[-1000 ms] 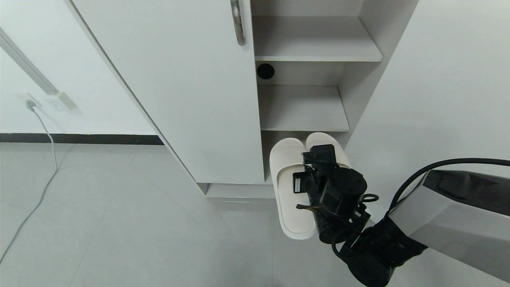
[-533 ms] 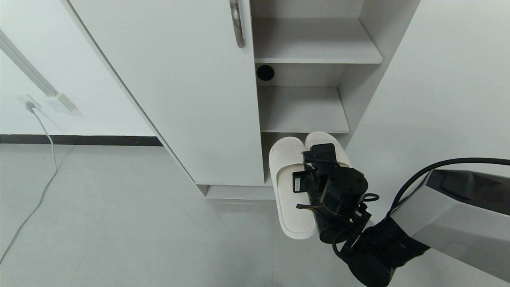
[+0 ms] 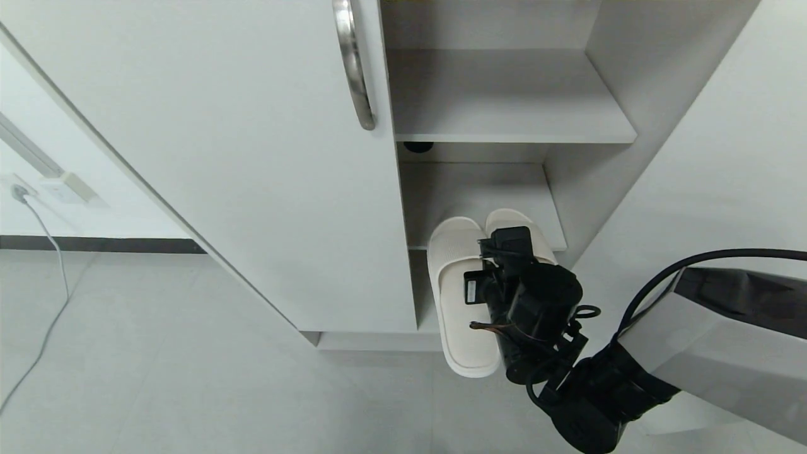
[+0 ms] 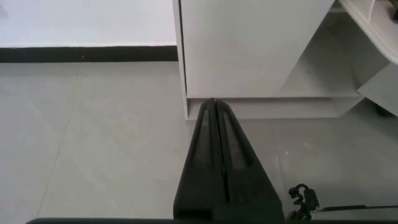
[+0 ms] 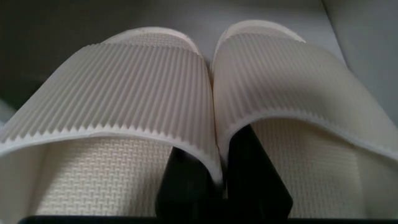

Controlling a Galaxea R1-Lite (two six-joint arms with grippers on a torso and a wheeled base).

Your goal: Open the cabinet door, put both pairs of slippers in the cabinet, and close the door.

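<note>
The door (image 3: 220, 157) of the cabinet (image 3: 605, 94) stands open on the left, handle (image 3: 353, 63) toward the opening. One pair of slippers (image 3: 463, 296) is held in the air at the opening, side by side, soles down and toes toward the cabinet. The toes are seen against the front edge of the lower shelf (image 3: 479, 195); whether they are already over it cannot be told. The heels hang out above the floor (image 3: 157, 378).

The right gripper (image 5: 221, 180) is closed on the pair. One finger is placed inside each slipper under its ribbed strap (image 5: 124, 87), and the two neighbouring strap edges are pinched between the fingers (image 5: 255, 168).

The left gripper (image 4: 214, 124) is held low over the floor, facing the cabinet base. Its fingers are pressed together with nothing between them.

Handling, as judged:
- The slippers are likely light, soft foam, so little load is expected.
- The straps are flexible, and sag or twist of the long soles is to be expected.
- Both slippers hang from a single pinch, so one may slip free if the grip is eased early.
- The hold at the inner strap edges is best kept until the soles are supported by a shelf.
</note>
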